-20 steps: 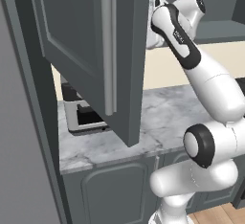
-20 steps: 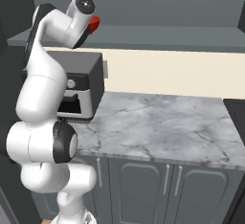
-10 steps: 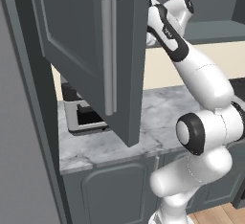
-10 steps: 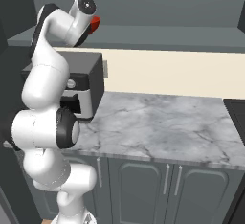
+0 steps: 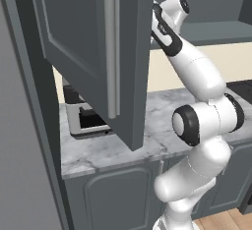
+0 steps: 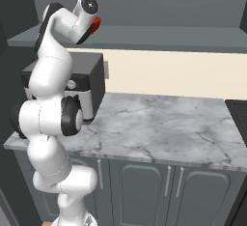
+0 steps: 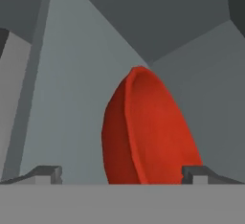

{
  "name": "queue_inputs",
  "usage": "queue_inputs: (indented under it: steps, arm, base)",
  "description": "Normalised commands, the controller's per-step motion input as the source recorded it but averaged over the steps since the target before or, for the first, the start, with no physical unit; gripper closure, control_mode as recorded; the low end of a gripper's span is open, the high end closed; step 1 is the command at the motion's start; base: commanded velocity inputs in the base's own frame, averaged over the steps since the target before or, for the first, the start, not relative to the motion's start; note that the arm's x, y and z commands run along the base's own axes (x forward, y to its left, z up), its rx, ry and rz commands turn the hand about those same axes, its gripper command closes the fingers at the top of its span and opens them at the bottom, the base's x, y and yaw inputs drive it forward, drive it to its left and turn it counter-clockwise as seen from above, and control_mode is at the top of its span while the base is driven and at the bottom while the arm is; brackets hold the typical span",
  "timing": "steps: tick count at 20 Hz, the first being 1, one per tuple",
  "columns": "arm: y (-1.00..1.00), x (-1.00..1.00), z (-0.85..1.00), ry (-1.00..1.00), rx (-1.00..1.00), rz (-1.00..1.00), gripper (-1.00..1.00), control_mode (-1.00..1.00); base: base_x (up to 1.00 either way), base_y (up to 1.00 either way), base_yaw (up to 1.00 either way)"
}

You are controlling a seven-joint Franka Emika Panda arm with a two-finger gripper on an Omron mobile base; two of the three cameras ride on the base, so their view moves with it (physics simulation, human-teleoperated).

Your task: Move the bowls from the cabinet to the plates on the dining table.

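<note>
Reaching up into the cabinet [image 5: 93, 57], the arm stretched from the lower right of the left base view toward the upper middle of the frame, its wrist passing behind the edge of the open panelled door. That door filled the upper left of the frame, with its long silver bar handle [image 5: 112, 57] running vertically down it.

From the hand view, the pincer [image 7: 122, 173] stood wide, its two dark fingertips [image 7: 48, 173] set far apart at the bottom left and bottom right of the frame and closed on nothing. Between them, in the lower middle of the frame, lay the red bowl [image 7: 146, 132], seen at a tilt by the turned hand camera with its rim showing as a curved ridge; the grey inner walls of the cabinet met behind it. Whether the tips touched the bowl could not be told.

In the right base view, a sliver of the red bowl [image 6: 96, 24] showed at the upper left, just beside the hand. Below it, a dark toaster oven [image 6: 87, 92] sat on the marble counter [image 6: 164, 128] at middle left, against the cream wall.
</note>
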Motion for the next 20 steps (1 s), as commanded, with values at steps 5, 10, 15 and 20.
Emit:
queue_inputs:
  steps: [5,10,15,20]
  arm:
    - [0.07,0.41,-0.04,0.0,0.0,0.0,-1.0,-1.0]
    - [0.11,0.31,-0.07,0.0,0.0,0.0,-1.0,-1.0]
    - [0.11,0.31,-0.07,0.0,0.0,0.0,-1.0,-1.0]
    - [0.12,0.28,-0.09,0.0,0.0,0.0,1.0,-1.0]
  base:
    - [0.0,0.0,0.0]
    - [0.0,0.0,0.0]
    - [0.0,0.0,0.0]
    - [0.0,0.0,0.0]
